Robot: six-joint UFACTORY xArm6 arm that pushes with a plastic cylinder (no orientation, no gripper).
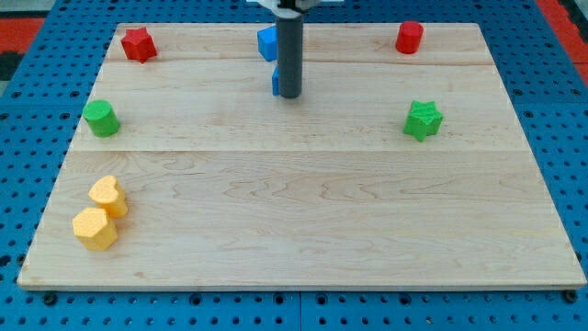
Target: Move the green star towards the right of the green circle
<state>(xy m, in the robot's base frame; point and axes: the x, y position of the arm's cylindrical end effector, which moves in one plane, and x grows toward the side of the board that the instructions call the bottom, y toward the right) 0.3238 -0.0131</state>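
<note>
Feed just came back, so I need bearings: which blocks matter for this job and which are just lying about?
In the job: green star, green circle, my tip.
Lying about: red star, red block, two blue blocks beside the rod, yellow heart, yellow hexagon.

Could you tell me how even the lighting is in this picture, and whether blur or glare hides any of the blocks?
In the camera view, lighting is soft and even, with only faint shadows under blocks such as the green star and green circle; no glare on the wooden board; everything is sharp, though my tip partly hides a blue block.
</note>
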